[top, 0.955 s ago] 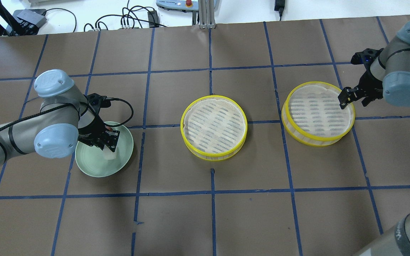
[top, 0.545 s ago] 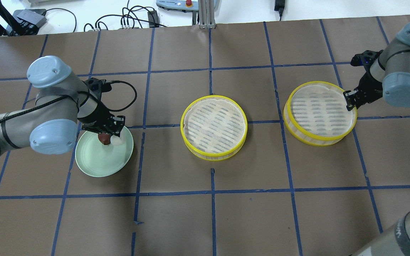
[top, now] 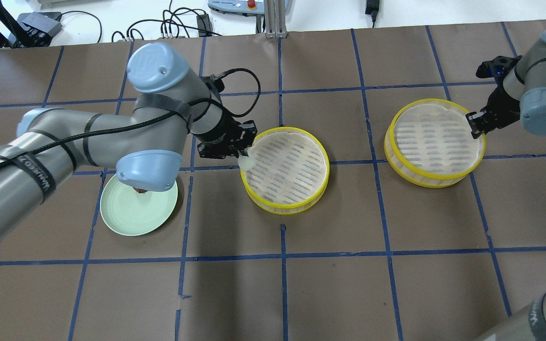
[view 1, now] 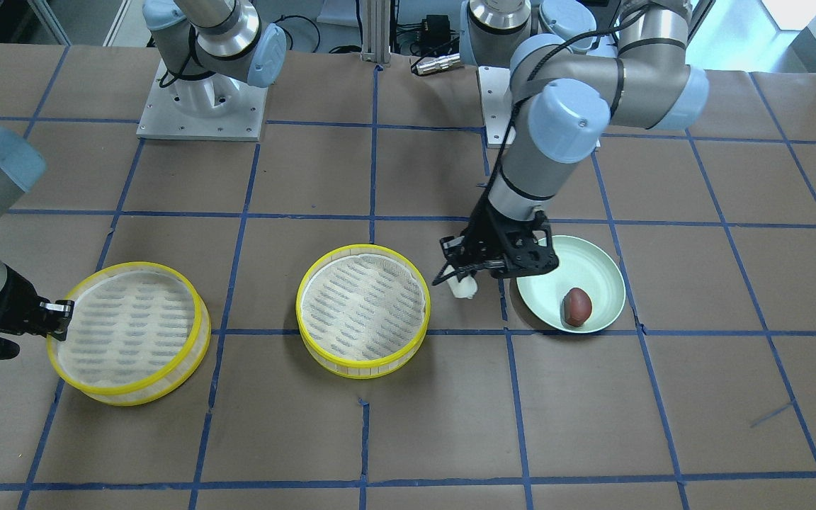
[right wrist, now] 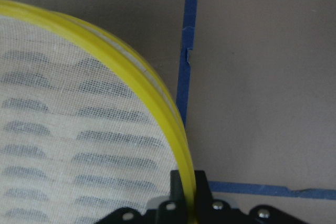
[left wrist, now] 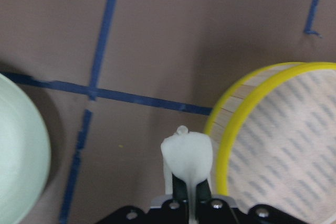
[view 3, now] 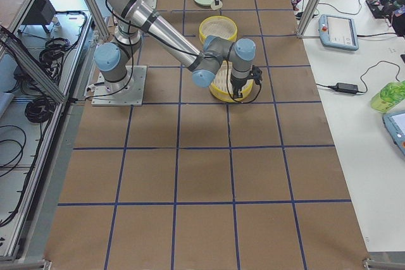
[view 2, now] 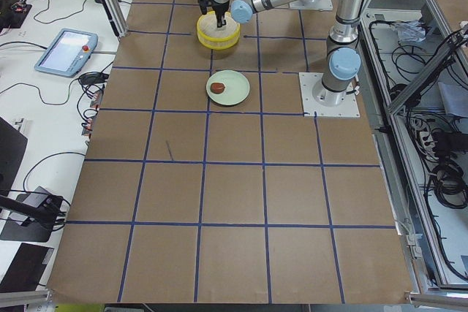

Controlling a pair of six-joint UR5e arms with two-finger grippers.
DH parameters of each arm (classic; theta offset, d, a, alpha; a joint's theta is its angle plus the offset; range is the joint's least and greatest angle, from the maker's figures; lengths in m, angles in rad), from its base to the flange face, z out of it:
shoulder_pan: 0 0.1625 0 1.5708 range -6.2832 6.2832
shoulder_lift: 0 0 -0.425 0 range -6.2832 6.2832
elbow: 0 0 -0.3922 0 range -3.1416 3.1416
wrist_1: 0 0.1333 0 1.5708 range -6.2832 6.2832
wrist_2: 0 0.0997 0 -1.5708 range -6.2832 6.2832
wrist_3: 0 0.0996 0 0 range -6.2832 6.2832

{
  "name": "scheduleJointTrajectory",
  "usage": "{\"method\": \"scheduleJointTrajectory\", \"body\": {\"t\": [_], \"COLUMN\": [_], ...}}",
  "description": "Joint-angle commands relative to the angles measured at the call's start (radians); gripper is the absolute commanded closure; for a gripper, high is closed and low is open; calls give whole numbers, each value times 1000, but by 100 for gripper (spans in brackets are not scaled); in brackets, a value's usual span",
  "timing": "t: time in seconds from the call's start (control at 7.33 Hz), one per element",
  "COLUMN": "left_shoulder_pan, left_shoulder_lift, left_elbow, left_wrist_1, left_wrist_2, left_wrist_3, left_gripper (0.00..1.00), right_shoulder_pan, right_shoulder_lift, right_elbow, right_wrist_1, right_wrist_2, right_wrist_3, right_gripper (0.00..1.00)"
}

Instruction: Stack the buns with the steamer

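The brown table (top: 282, 293) has blue tape lines. Near its middle, the left gripper (left wrist: 188, 184) squeezes the white bun (left wrist: 186, 153), held up just beside the rim of the middle steamer (top: 285, 208). The bun looks soft and light, so hold its sides gently. The brown bun (view 1: 577, 306) sits on the green plate (view 1: 592, 258) toward the left edge. The right gripper (right wrist: 184, 187) pinches the rim of the other steamer (top: 432, 182).

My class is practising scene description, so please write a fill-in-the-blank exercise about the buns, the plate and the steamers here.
The left gripper holds a bun whose colour is ___.
The reddish-brown bun lies on the ___ plate.
The right gripper is shut on the yellow ___ of a steamer.
Missing words: white; green; rim.
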Motion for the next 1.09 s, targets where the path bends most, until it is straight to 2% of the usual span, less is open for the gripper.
{"method": "scheduleJointTrajectory", "body": {"t": [0.0, 0.14, 0.27, 0.41, 0.55, 0.68, 0.95], "left_shoulder_pan": [-51, -51, -49, -36, 39, 138, 352], "left_shoulder_lift": [-51, -52, -49, -42, -25, -6, 34], "left_elbow": [9, 9, 12, 3, -3, -35, -122], "left_wrist_1": [57, 57, 59, 59, 50, 50, 50], "left_wrist_2": [-11, -7, -5, 21, 137, 147, 153], "left_wrist_3": [-79, -73, -68, 46, 243, 360, 721], "left_gripper": [0, 0, 0, 0, 0, 0, 0], "right_shoulder_pan": [-8, -6, 6, 50, 161, 267, 447], "right_shoulder_lift": [-103, -146, -155, -157, -157, -156, -145], "right_elbow": [-70, -83, -72, -45, -41, -43, -44], "right_wrist_1": [185, 243, 246, 246, 234, 225, 190], "right_wrist_2": [3, 2, 3, 14, 20, 22, 17], "right_wrist_3": [1, 2, 17, 104, 251, 363, 659], "right_gripper": [96, 95, 95, 95, 95, 94, 94]}}
